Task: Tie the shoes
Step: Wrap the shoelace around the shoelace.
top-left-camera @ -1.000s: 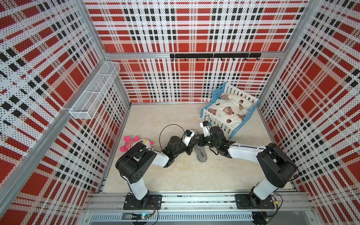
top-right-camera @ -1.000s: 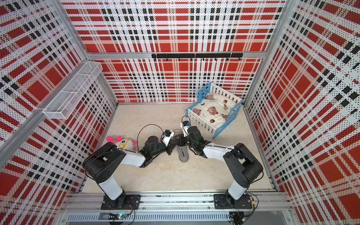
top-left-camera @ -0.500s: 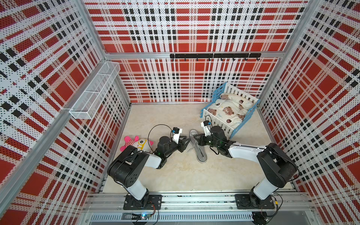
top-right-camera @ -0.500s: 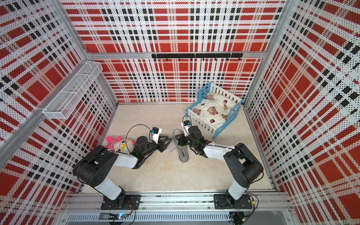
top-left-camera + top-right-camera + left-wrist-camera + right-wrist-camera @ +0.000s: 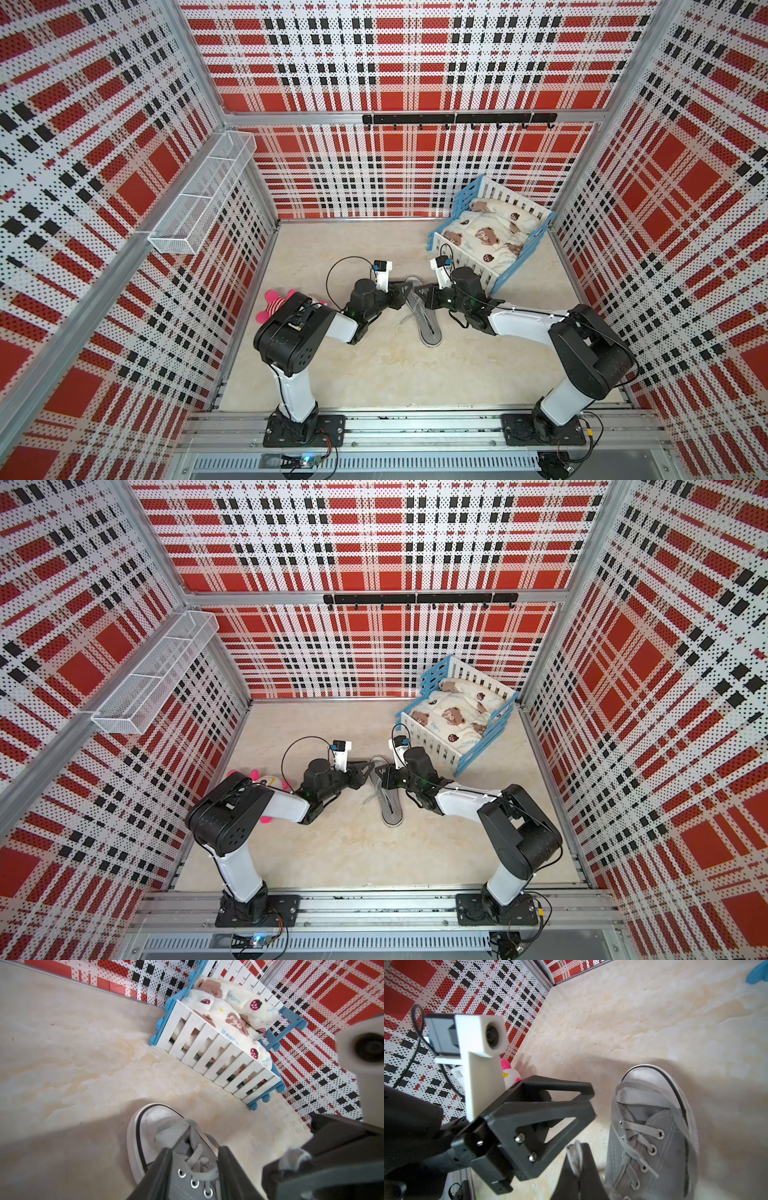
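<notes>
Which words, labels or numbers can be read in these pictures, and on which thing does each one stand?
"Bear": blue letters on the pillow in the toy bed.
"Bear": blue letters on the blanket.
Other blue words at the blanket's edge: too blurred to read.
Shoe and lace: no writing shows.

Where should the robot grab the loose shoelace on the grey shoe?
I'd grab the lace where it loops across the white toe cap, coming straight down with the left tool, one finger each side. There it lies flat, free of the eyelets. The right tool is pinching a lace end.
</notes>
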Controlling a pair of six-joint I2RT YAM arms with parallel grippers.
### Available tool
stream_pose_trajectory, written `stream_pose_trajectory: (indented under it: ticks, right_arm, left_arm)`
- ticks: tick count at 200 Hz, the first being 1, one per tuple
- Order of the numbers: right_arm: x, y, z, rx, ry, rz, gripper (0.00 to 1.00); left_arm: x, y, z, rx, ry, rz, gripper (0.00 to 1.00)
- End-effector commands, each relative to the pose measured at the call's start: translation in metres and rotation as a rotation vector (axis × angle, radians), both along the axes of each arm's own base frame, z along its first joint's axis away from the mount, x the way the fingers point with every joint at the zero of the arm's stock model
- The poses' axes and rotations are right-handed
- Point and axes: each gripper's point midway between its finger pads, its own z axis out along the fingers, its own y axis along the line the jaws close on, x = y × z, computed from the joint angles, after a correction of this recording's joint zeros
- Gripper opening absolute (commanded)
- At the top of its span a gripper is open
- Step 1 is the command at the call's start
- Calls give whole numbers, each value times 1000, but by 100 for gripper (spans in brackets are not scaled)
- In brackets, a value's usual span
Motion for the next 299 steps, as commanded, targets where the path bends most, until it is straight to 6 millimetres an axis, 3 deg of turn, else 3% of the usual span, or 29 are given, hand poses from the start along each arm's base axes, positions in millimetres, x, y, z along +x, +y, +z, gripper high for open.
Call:
stream_pose_trajectory:
  ticks: [1, 46, 84, 128, 174, 238, 299]
  right_arm:
    - [0, -1, 14, 36, -32, 2, 0]
    - [-2, -2, 14, 44, -32, 2, 0]
    - [-2, -3, 12, 46, -29, 1, 0]
    - [-2, -3, 11, 48, -26, 0, 0]
    - [-1, -4, 10, 46, -22, -3, 0]
    - [1, -10, 14, 37, -37, -29, 0]
    - [2, -8, 13, 39, -34, -22, 0]
  left_arm:
    - [11, 2, -19, 51, 76, 86, 42]
    - [15, -6, -34, 145, 106, 116, 40]
    - [11, -11, -43, 172, 129, 90, 28]
    - [8, -5, -46, 188, 139, 99, 17]
    - [11, 6, -36, 172, 126, 107, 0]
    - [9, 25, -6, 134, 81, 92, 0]
    - [1, 47, -22, 174, 131, 122, 0]
